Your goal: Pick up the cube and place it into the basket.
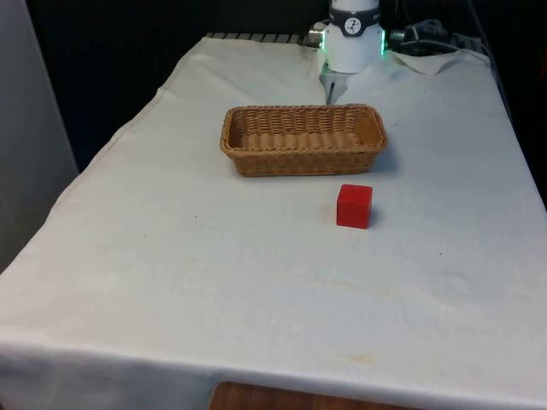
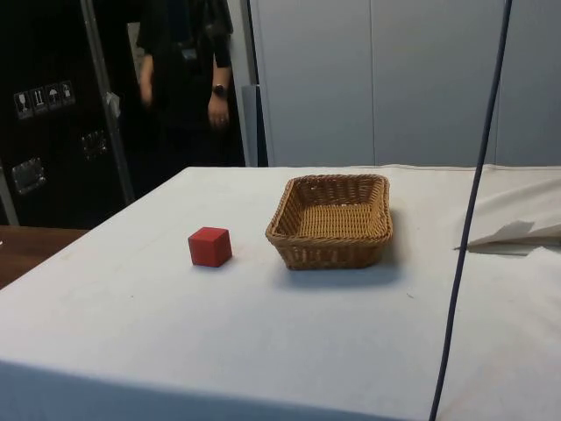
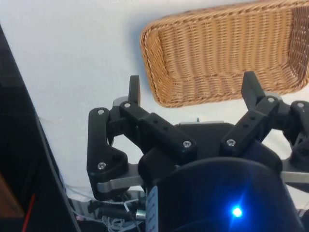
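Note:
A red cube [image 1: 354, 206] rests on the white cloth, a short way in front of the woven basket [image 1: 303, 139]. In the side view the cube [image 2: 209, 246] lies apart from the basket [image 2: 335, 221], to the left of it. The basket holds nothing. My gripper [image 3: 193, 87] hangs high above the table, open, with nothing between its fingers [image 3: 134, 88]. Below it the basket's rim [image 3: 159, 92] shows in the wrist view.
A person in dark clothes [image 2: 188, 70] stands behind the table in the side view. A black cable [image 2: 469, 219] hangs across that view. The robot's white base [image 1: 353, 43] stands at the table's far end, with crumpled cloth [image 1: 432, 60] beside it.

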{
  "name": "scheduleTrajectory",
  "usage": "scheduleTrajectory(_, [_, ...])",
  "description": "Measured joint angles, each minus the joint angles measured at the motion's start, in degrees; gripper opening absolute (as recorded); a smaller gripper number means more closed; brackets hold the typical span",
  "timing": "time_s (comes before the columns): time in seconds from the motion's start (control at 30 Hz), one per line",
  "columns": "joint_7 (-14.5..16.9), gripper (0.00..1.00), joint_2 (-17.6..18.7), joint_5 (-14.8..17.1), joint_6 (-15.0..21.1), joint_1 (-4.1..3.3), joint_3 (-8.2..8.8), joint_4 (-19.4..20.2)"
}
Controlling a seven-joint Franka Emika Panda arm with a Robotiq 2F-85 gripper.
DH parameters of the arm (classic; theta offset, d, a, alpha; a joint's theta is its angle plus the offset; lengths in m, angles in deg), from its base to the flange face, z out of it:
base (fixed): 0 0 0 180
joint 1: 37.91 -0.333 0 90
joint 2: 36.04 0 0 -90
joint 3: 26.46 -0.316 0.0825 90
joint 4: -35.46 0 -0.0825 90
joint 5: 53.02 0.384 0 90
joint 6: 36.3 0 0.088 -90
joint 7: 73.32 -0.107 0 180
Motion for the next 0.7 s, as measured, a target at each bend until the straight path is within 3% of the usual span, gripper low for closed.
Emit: scheduleTrajectory(0.7, [-3.21,1.00,3.90,-1.95,9.63,-0.40,-1.83,3.15])
